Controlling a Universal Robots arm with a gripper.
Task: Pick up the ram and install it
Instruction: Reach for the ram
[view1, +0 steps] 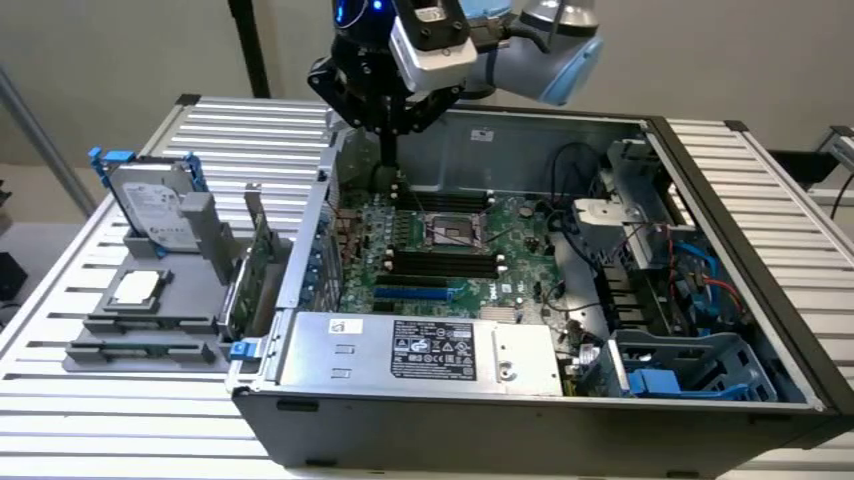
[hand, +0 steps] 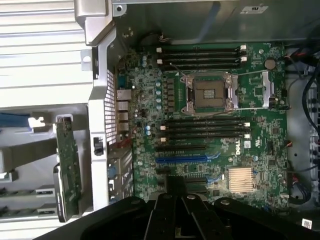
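Hovering with tool (hand: 175, 194) clenched, gripping nothing, above motherboard (hand: 260, 142) inside open case (view1: 534, 425). Pointing straight down toward motherboard. Finding ram (view1: 140, 349) lying flat in grey fixture (view1: 120, 322) on bench (view1: 80, 415), at exterior view's left, well apart from tool. Noting card (view1: 254, 275) and drive (view1: 154, 205) standing upright in same fixture, card just beside case wall.

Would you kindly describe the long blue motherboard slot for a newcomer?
Inside the open grey computer case, find the green motherboard. Between its square silver processor socket and the labelled grey power supply, the long blue slot lies among black ones.
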